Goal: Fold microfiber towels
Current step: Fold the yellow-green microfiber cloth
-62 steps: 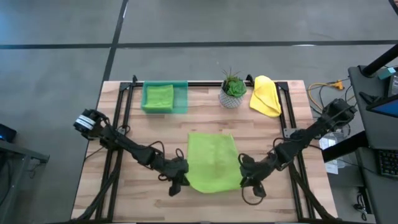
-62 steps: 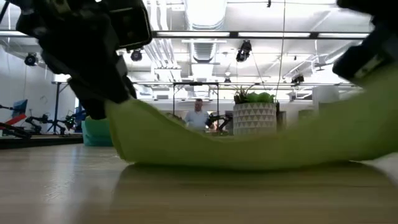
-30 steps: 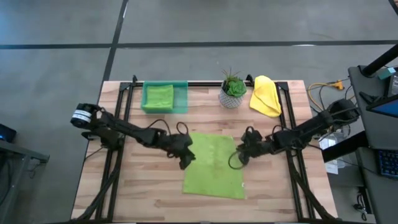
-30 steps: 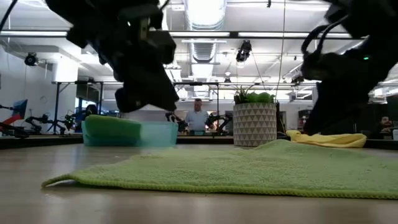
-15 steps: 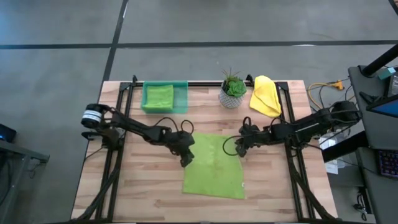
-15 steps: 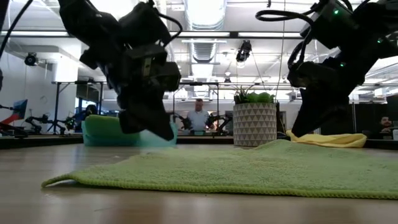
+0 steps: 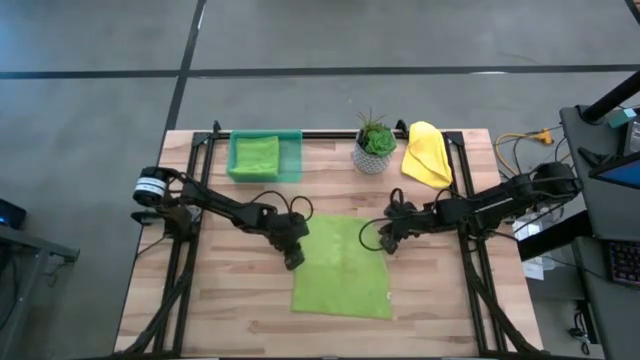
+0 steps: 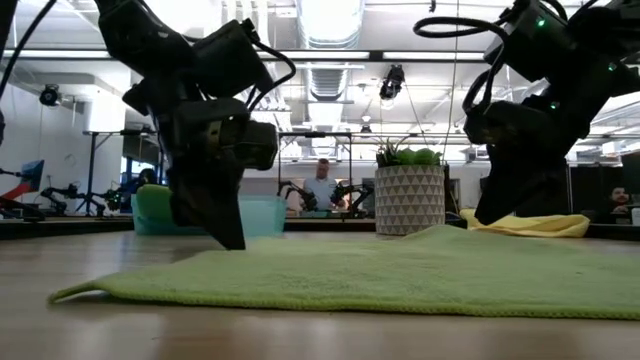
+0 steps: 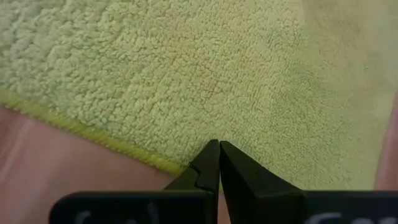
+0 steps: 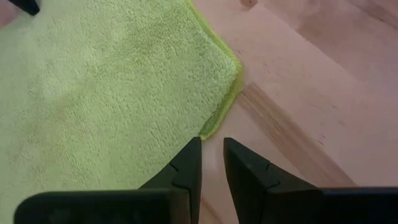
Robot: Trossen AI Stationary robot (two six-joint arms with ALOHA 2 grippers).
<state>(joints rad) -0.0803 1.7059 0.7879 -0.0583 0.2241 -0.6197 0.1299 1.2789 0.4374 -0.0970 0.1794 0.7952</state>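
Lying flat on the table [image 7: 230,300], a lime green towel [image 7: 343,267] is seen spread open near the middle front; in the low view its near left edge [image 8: 75,292] is slightly lifted. The left pincer [image 7: 293,258] is set at the towel's left edge, fingers pressed together, tips at the hem in the left wrist view [image 9: 217,149]; whether cloth is pinched cannot be told. The right pincer [image 7: 386,240] is placed at the towel's far right corner [image 10: 230,68], fingers slightly apart, with nothing seen between them. A second lime green towel [image 7: 254,155] is noted folded in the green tray [image 7: 292,160] at the far left. A yellow towel [image 7: 427,153] is noted bunched at the far right, beside the potted plant [image 7: 374,142].
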